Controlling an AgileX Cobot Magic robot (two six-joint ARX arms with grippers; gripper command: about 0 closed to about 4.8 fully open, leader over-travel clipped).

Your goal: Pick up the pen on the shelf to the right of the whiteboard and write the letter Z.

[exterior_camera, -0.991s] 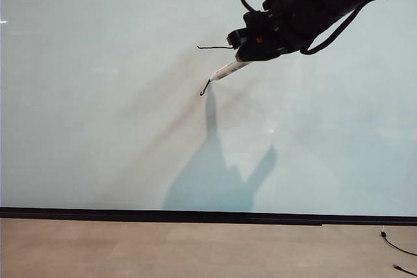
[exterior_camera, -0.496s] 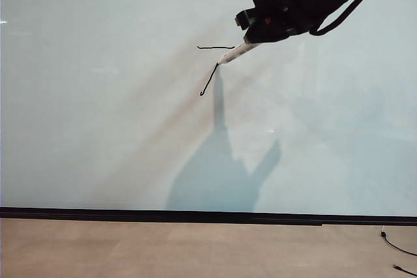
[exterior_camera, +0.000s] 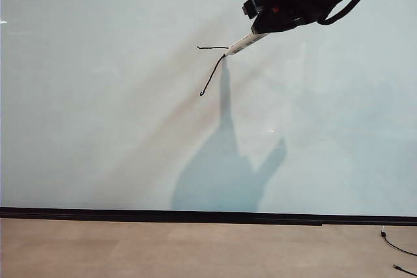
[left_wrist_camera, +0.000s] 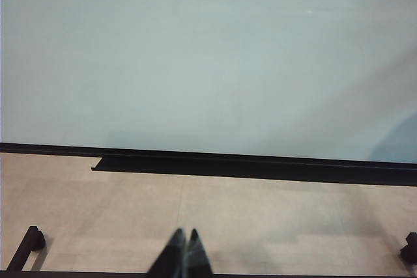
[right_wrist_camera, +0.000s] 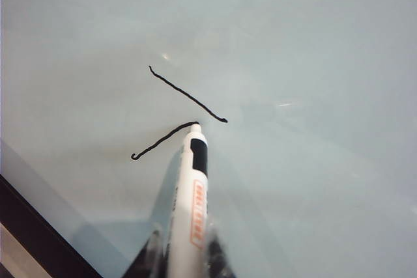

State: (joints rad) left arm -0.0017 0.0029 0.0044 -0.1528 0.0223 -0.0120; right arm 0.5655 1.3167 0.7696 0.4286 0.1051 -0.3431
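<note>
Right gripper (exterior_camera: 268, 25), pinching the pen (right_wrist_camera: 189, 206), has carried its tip up the whiteboard (exterior_camera: 98, 128) from the diagonal's lower end to just under the top bar: the letter Z (exterior_camera: 212, 66) has two strokes, the base line apparently missing. Left gripper (left_wrist_camera: 184, 252), well apart, fingers pressed together.
</note>
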